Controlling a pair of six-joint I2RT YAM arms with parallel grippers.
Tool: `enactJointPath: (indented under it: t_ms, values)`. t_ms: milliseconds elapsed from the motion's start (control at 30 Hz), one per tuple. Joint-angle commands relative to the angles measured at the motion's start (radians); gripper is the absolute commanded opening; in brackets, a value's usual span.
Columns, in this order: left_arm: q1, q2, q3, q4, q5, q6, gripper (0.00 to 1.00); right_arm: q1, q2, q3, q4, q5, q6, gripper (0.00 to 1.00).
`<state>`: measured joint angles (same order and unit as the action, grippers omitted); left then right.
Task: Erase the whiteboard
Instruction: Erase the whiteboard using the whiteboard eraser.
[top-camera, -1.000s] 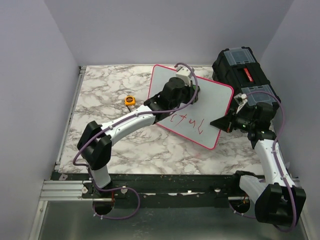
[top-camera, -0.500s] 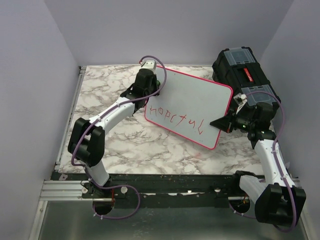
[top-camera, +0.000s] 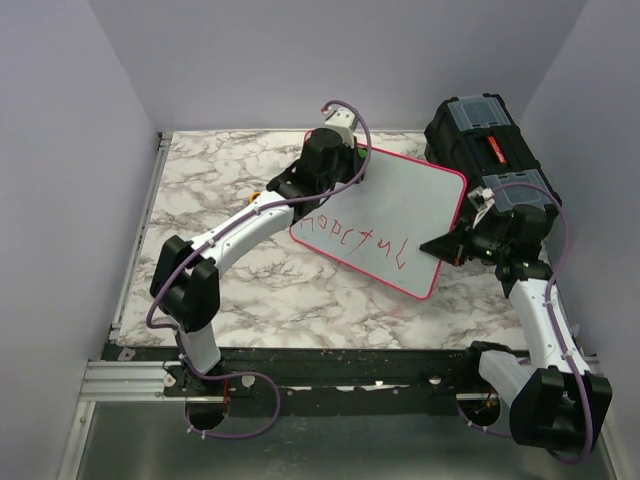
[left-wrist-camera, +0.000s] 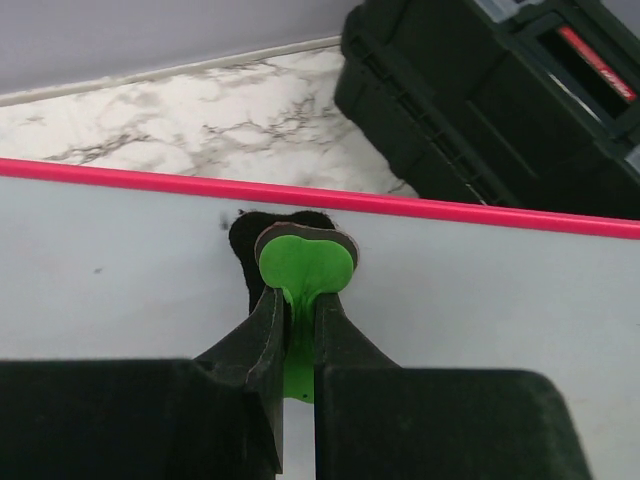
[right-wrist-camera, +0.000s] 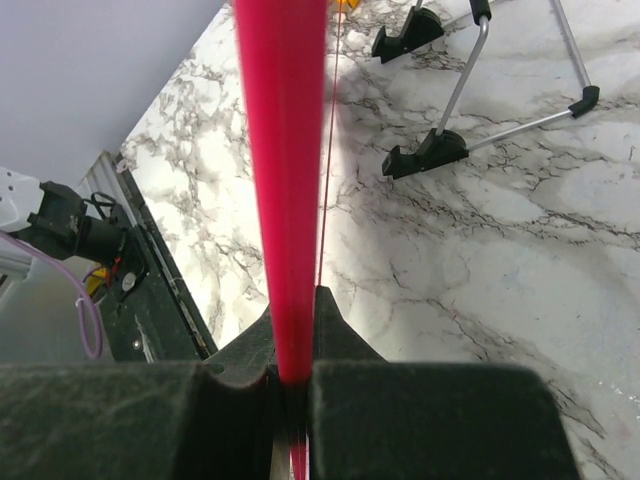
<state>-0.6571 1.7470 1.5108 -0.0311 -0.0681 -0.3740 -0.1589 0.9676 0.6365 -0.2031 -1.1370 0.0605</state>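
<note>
The whiteboard (top-camera: 405, 200) stands tilted on the marble table, with a pink-red rim and red lettering (top-camera: 357, 238) along its lower part. My left gripper (top-camera: 340, 165) is over the board's upper left area, shut on a green eraser (left-wrist-camera: 305, 262) whose black pad rests on the white surface just below the top rim (left-wrist-camera: 450, 208). The left gripper (left-wrist-camera: 300, 305) clamps the eraser's thin green handle. My right gripper (top-camera: 447, 245) is shut on the board's right edge, and the pink rim (right-wrist-camera: 285, 190) runs up between the right gripper's (right-wrist-camera: 293, 335) jaws.
A black toolbox (top-camera: 485, 140) stands at the back right, close behind the board; it also shows as the toolbox (left-wrist-camera: 500, 100) beyond the rim. The board's metal stand with black feet (right-wrist-camera: 420, 160) rests on the marble. A small orange object (top-camera: 259, 193) peeks out beside the left arm.
The left arm swung from the board's middle out to its left edge, then back right to the upper left area. The lettering looks unchanged. The right arm stayed still.
</note>
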Motion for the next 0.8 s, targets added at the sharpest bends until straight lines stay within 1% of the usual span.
enactJointPath:
  t_ms: [0,100,200,300,567,700,767]
  values:
    - [-0.090,0.062,0.078,0.017,0.052,-0.014,0.00,0.011,-0.026,0.016,0.120,-0.154,-0.034,0.00]
    - [-0.110,0.077,0.105,0.000,0.038,0.008,0.00,0.011,-0.027,0.017,0.119,-0.154,-0.034,0.00]
    - [-0.087,0.091,0.130,-0.039,0.013,0.020,0.00,0.011,-0.032,0.017,0.116,-0.153,-0.037,0.00]
    - [-0.030,0.104,0.149,-0.084,0.001,0.007,0.00,0.009,-0.037,0.017,0.113,-0.152,-0.040,0.00]
    - [0.123,0.112,0.118,-0.135,0.001,-0.007,0.00,0.011,-0.041,0.020,0.109,-0.149,-0.045,0.00]
    - [0.177,0.112,0.072,-0.131,0.019,-0.011,0.00,0.011,-0.044,0.021,0.106,-0.147,-0.048,0.01]
    - [0.190,0.093,0.017,-0.100,0.043,-0.013,0.00,0.011,-0.044,0.020,0.104,-0.146,-0.050,0.00]
